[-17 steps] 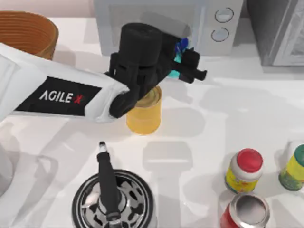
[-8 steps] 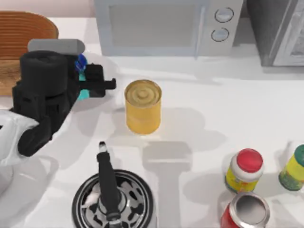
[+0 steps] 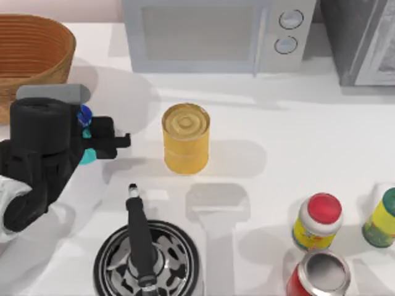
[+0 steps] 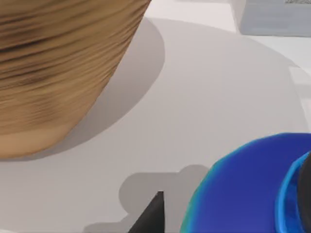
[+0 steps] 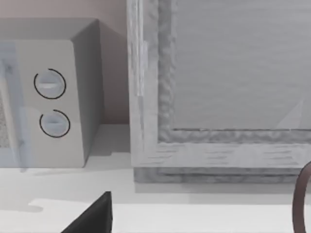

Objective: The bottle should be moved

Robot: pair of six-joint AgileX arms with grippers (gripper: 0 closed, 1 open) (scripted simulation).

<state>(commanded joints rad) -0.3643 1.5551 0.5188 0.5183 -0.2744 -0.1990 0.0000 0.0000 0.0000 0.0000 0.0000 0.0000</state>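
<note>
bottle in left claw, beside wicker basket

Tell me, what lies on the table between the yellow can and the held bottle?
Nothing: in the top view, bare table separates the yellow can from the bottle in the left gripper.

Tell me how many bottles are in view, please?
3: a teal bottle in the left gripper at the table's left; a red-capped bottle and a green-capped bottle at the right.
</note>
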